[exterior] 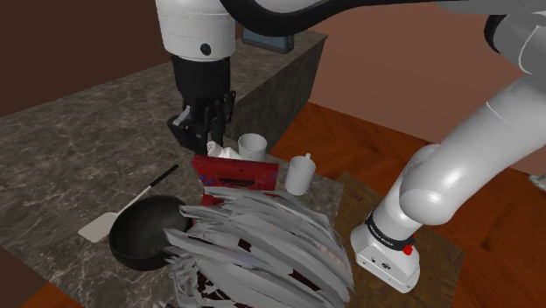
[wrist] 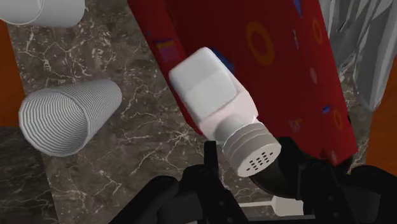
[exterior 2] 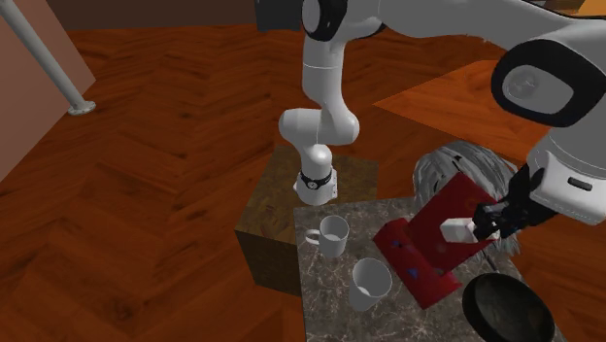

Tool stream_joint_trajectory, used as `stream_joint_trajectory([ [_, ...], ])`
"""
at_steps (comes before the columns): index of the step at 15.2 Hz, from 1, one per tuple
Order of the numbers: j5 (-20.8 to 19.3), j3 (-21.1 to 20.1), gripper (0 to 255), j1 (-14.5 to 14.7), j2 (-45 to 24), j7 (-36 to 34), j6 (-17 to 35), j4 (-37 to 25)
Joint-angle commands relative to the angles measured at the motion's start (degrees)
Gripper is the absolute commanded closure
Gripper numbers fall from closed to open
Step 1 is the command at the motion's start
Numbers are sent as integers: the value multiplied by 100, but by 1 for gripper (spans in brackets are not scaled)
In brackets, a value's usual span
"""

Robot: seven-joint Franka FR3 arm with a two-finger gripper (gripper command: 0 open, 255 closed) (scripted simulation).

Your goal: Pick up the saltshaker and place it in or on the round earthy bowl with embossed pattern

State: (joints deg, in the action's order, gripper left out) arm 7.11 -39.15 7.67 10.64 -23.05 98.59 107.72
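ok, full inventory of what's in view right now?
saltshaker: 1, white, clasped above the red box
bowl: 1, dark, beside the spatula
red box: 1, red with coloured shapes, mid-table
ridged cup: 1, white, beside the red box
mug: 1, white, near the ridged cup
spatula: 1, white blade, black handle
leafy pile: 1, grey-white, against bowl and box
table: 1, grey marble
arm: 1, white
gripper: 1, black, shut on the saltshaker

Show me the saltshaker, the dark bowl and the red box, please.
saltshaker (wrist: pixel 213 92), wrist view, on its white square body.
dark bowl (exterior: pixel 133 229), shoulder view, on its inside wall.
red box (wrist: pixel 280 89), wrist view, on its patterned red face.
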Motion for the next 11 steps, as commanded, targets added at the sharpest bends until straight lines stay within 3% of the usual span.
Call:
stream_joint_trajectory([
  [1,-342,-272,255,19,-618,-388,-95,-616],
  [5,-1262,-611,255,375,-1944,-1159,-405,-1888],
  [9,-2228,-581,255,1262,-3355,-1730,-1034,-3575],
  [11,-2176,-542,255,1224,-3294,-1716,-848,-3346],
])
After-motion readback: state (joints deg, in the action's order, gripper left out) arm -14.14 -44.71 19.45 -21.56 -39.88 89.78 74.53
